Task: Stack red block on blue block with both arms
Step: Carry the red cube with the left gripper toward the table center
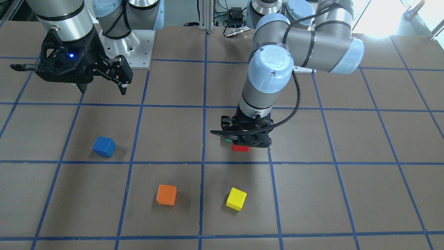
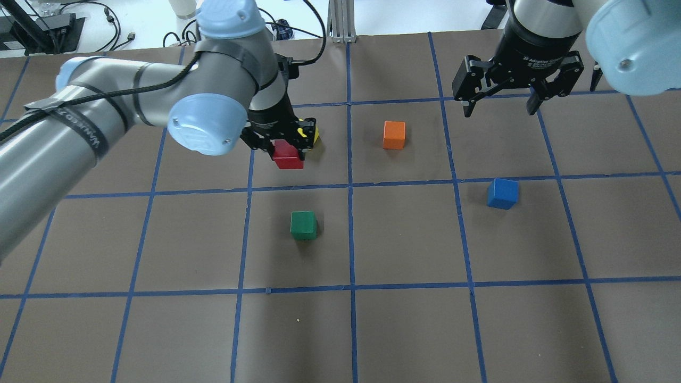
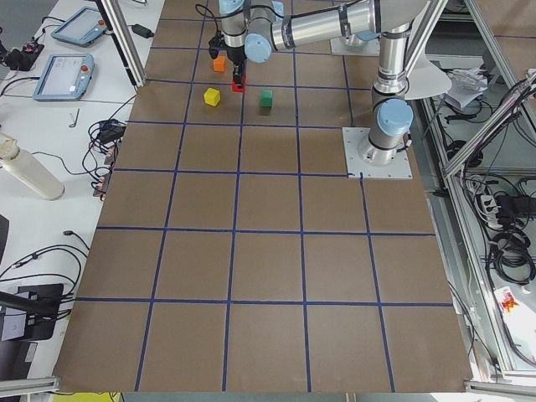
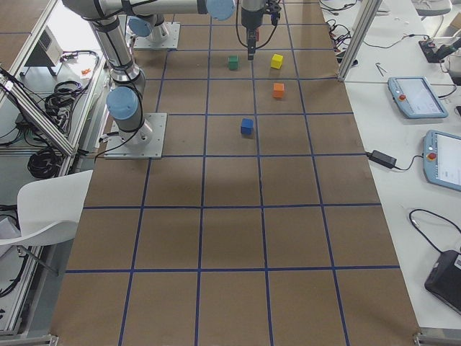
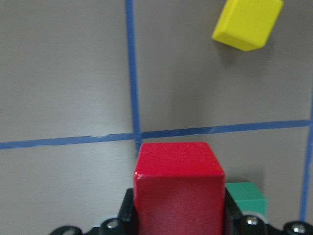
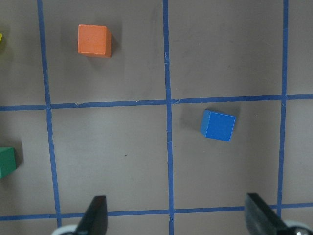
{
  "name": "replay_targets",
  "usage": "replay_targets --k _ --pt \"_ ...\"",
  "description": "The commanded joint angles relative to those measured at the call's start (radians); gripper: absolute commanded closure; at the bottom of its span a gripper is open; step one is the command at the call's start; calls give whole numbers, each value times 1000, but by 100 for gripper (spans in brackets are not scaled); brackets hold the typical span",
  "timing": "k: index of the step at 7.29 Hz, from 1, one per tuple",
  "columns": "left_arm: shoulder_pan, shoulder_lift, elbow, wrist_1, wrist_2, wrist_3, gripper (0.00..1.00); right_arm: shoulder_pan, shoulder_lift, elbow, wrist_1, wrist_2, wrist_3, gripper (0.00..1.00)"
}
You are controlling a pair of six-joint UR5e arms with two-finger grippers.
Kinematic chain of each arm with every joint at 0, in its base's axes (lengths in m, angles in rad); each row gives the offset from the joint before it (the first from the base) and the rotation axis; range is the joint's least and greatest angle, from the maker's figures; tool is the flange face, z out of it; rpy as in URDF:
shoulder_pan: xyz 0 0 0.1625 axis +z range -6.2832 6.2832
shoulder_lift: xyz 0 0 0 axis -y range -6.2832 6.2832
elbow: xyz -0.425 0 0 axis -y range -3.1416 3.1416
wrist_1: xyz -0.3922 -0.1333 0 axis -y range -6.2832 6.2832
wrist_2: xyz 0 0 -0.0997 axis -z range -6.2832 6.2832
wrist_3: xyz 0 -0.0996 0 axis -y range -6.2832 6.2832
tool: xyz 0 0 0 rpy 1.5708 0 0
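The red block [image 2: 288,156] is pinched in the left gripper [image 2: 286,150], the right gripper [image 2: 500,113] is spread; next, it must be carried onto the blue block [image 2: 502,193].

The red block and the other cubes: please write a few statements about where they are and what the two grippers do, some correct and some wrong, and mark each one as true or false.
1. The left gripper is shut on the red block. True.
2. The red block already rests on the blue block. False: the blue block stands alone on the table, with nothing on top of it.
3. The right gripper holds the orange block. False: its jaws are open and empty, and the orange block lies on the table.
4. The green block lies on the table, touching no other cube. True.
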Motion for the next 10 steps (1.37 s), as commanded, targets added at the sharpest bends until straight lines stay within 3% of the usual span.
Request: replay_targets --k 1,7,8,9,10 --pt "-136 -81 36 4 -3 -126 99 0 0 -1 1 -1 -4 0" --pt "-266 -262 47 112 -2 -177 95 2 -2 -1 -2 11 5 0" --pt "-270 -268 42 112 -2 -177 82 2 -2 -1 -2 13 5 0" --pt "-270 -267 39 110 -2 -177 24 0 -2 -1 -2 10 5 0" --pt "-270 -259 36 100 -2 -177 0 2 -2 0 -1 11 5 0"
